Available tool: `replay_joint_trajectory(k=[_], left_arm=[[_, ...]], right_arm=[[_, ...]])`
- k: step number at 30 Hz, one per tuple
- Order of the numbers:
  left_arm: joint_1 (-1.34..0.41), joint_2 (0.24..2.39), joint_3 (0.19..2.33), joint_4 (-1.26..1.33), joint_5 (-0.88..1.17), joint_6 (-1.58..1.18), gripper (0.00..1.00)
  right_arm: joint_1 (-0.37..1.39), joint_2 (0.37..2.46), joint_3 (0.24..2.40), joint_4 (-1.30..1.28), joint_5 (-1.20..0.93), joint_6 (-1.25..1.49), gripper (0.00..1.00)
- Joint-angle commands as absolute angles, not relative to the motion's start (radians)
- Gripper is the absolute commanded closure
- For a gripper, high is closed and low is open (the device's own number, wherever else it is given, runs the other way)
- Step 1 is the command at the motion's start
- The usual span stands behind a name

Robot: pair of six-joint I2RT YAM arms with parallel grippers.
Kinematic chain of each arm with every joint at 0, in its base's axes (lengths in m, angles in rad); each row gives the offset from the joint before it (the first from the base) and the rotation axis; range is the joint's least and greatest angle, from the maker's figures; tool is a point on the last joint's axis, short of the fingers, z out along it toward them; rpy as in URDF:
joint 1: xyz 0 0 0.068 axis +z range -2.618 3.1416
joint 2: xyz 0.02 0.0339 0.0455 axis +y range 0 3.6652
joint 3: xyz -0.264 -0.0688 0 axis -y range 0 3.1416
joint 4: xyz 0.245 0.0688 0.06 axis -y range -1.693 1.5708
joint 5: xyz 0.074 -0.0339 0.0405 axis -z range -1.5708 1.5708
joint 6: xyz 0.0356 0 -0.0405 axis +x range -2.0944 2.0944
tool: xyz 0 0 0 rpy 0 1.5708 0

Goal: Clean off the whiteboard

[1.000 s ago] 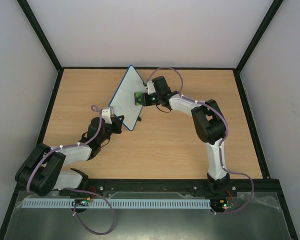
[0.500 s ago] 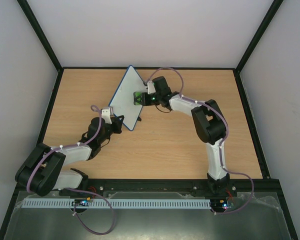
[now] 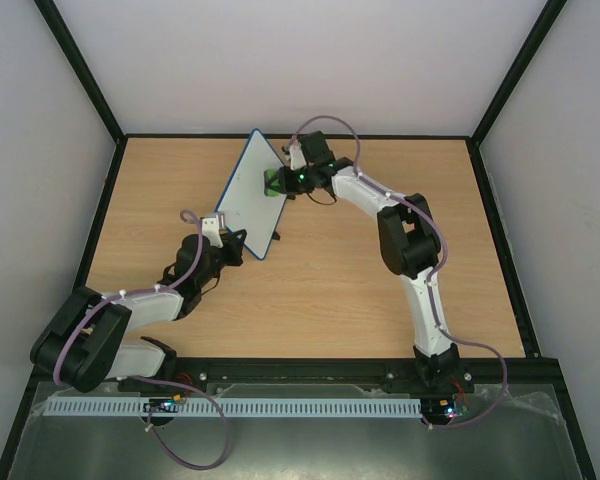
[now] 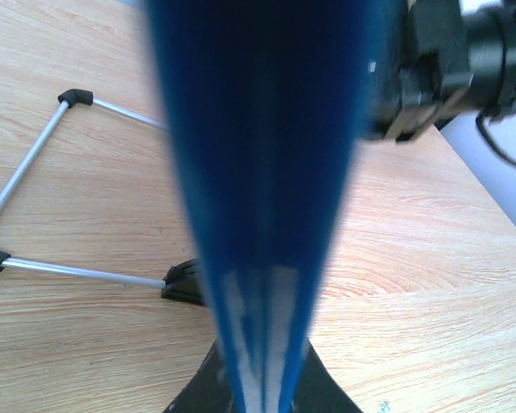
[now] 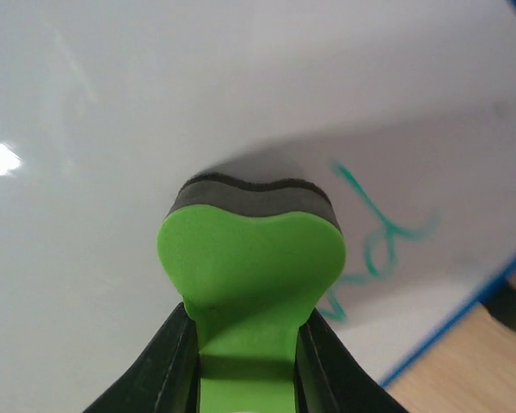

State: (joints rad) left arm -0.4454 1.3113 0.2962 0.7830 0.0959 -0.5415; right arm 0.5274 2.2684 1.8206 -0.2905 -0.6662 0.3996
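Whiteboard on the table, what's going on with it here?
The left gripper is shut on the blue edge of the whiteboard, holding it up. The right gripper holds a green eraser with its dark pad at the board's white face. Green handwriting beside the eraser is not yet wiped.

Wood table, pale walls.

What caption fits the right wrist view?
Right gripper holds a green eraser, felt side toward the whiteboard, green handwriting beside it not yet wiped.
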Motion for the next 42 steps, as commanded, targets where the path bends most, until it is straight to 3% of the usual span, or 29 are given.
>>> replay_joint_trajectory(k=[1, 14, 27, 42], left_arm=[[-0.483, 1.338, 0.299, 0.682, 0.323, -0.550, 0.97], [-0.483, 1.342, 0.299, 0.676, 0.324, -0.548, 0.97], [-0.483, 1.350, 0.304, 0.678, 0.330, -0.547, 0.97], [-0.483, 1.354, 0.296, 0.685, 0.332, -0.549, 0.97]], right_arm=[[0.562, 2.324, 1.959, -0.300, -0.718, 0.444, 0.98], [0.525, 2.363, 1.645, -0.264, -0.688, 0.409, 0.98], [0.527, 2.340, 1.947, -0.275, -0.758, 0.458, 0.98], [0.518, 2.401, 1.784, -0.302, -0.633, 0.400, 0.98]])
